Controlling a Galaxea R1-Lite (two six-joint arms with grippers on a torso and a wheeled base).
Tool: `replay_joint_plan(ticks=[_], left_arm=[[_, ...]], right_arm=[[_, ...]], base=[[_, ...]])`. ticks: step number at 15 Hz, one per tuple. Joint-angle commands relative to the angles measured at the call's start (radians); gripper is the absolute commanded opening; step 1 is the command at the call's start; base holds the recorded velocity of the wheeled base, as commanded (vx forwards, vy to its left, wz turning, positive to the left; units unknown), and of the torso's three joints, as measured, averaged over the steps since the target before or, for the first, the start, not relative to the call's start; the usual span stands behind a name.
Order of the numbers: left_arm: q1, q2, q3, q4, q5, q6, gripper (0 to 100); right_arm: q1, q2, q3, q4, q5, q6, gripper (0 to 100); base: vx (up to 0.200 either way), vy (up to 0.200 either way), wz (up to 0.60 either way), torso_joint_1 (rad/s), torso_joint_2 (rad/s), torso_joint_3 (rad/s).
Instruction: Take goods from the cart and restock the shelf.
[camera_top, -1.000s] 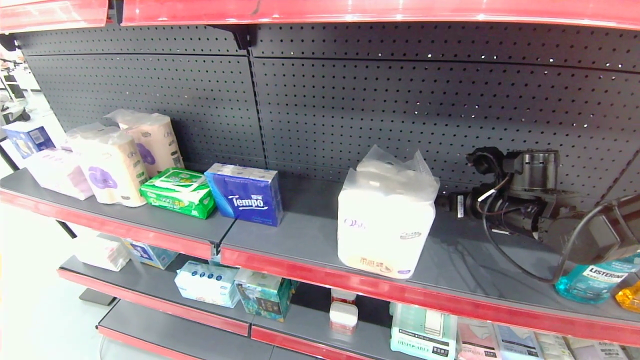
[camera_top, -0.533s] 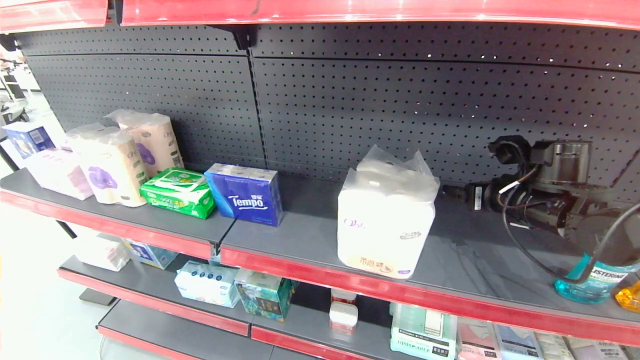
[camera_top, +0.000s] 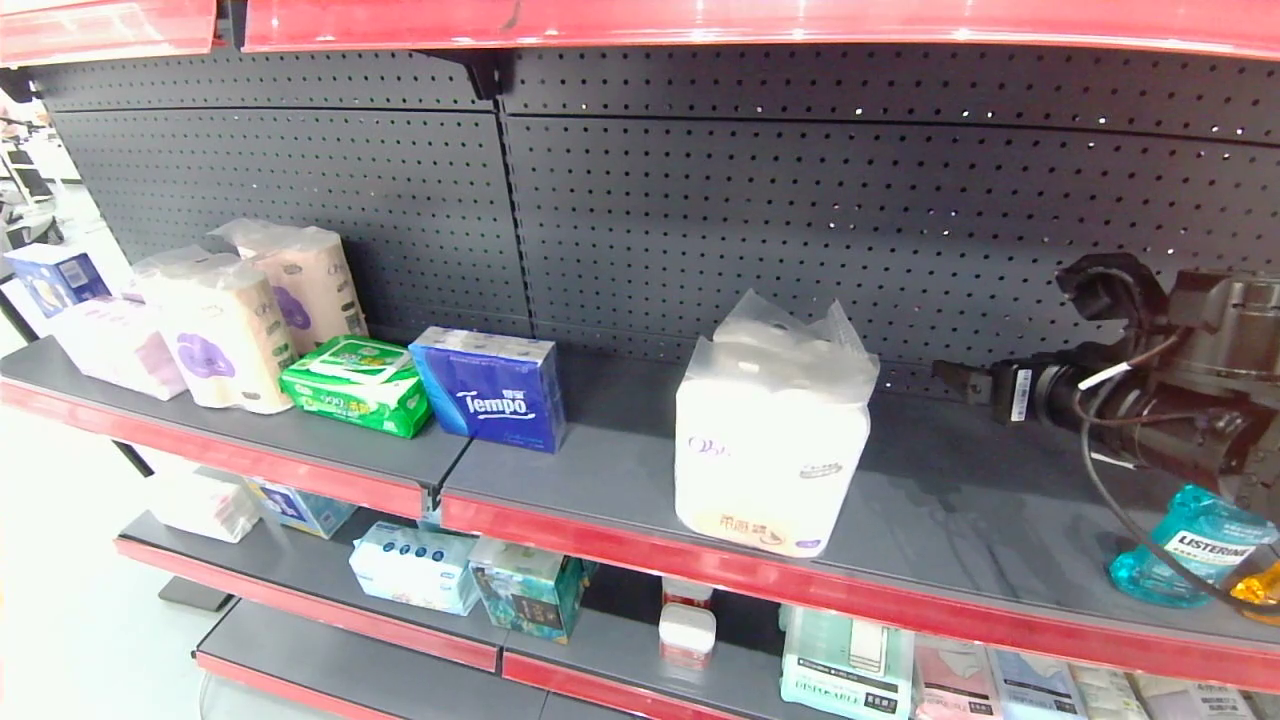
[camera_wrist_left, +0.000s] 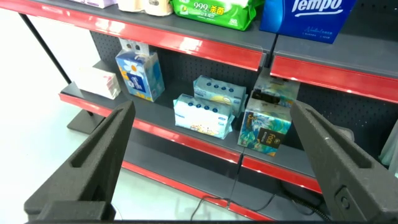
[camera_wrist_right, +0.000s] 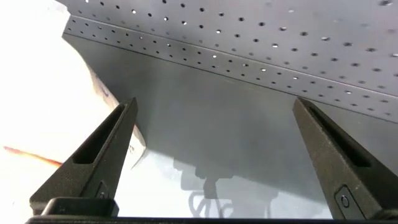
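Observation:
A white pack of tissue rolls (camera_top: 770, 450) stands upright on the dark shelf (camera_top: 950, 500), near its red front edge. My right gripper (camera_top: 952, 378) hovers over the shelf to the right of the pack, a clear gap away, pointing toward it. In the right wrist view my right gripper (camera_wrist_right: 212, 106) is open with nothing between its fingers, and the white pack (camera_wrist_right: 43, 93) lies off to one side. My left gripper (camera_wrist_left: 212, 106) is open and empty, held low in front of the lower shelves.
A blue tissue pack (camera_top: 492, 388), a green pack (camera_top: 355, 385) and tall roll packs (camera_top: 215, 330) fill the shelf's left part. A blue mouthwash bottle (camera_top: 1185, 545) and an orange bottle (camera_top: 1258, 592) stand at the far right. Boxes (camera_wrist_left: 267, 124) sit on the lower shelves.
My right arm has drawn back to the right, away from the white pack, which stays where it stood. The mouthwash bottle is now uncovered.

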Motion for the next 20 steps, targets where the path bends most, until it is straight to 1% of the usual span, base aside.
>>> replay_joint_plan(ticks=[1,5,10,12,13,15,17,18,19,20], left_arm=[[0.000,0.000,0.000,0.000,0.000,-0.001,100],[0.000,0.001,0.000,0.000,0.000,-0.001,100],[0.000,0.001,0.000,0.000,0.000,-0.001,100],[0.000,0.001,0.000,0.000,0.000,-0.001,100],[0.000,0.000,0.000,0.000,0.000,0.001,100],[0.000,0.001,0.000,0.000,0.002,-0.001,100],[0.000,0.000,0.000,0.000,0.000,0.001,100],[0.000,0.001,0.000,0.000,0.000,-0.001,100],[0.000,0.000,0.000,0.000,0.000,0.001,100],[0.000,0.001,0.000,0.000,0.002,0.001,100]], right_arm=[[-0.004,-0.090,0.028,-0.001,0.000,0.002,100],[0.004,-0.239,0.151,-0.001,0.002,-0.010,100],[0.007,-0.428,0.204,-0.001,0.002,-0.027,100],[0.019,-0.551,0.249,-0.001,0.000,-0.105,100],[0.024,-0.584,0.259,-0.001,0.002,-0.113,100],[0.001,-0.680,0.313,-0.001,0.011,-0.133,100],[-0.057,-0.758,0.385,0.001,0.094,-0.101,100],[-0.091,-0.813,0.405,0.015,0.183,-0.045,100],[-0.099,-0.868,0.440,0.045,0.221,-0.007,100],[-0.120,-0.930,0.486,0.096,0.224,-0.010,100]], base=[[0.000,0.000,0.00,0.000,0.00,0.000],[0.000,0.000,0.00,0.000,0.00,0.000],[0.000,0.000,0.00,0.000,0.00,0.000],[0.000,0.000,0.00,0.000,0.00,0.000],[0.000,0.000,0.00,0.000,0.00,0.000],[0.000,0.000,0.00,0.000,0.00,0.000],[0.000,0.000,0.00,0.000,0.00,0.000],[0.000,0.000,0.00,0.000,0.00,0.000],[0.000,0.000,0.00,0.000,0.00,0.000],[0.000,0.000,0.00,0.000,0.00,0.000]])
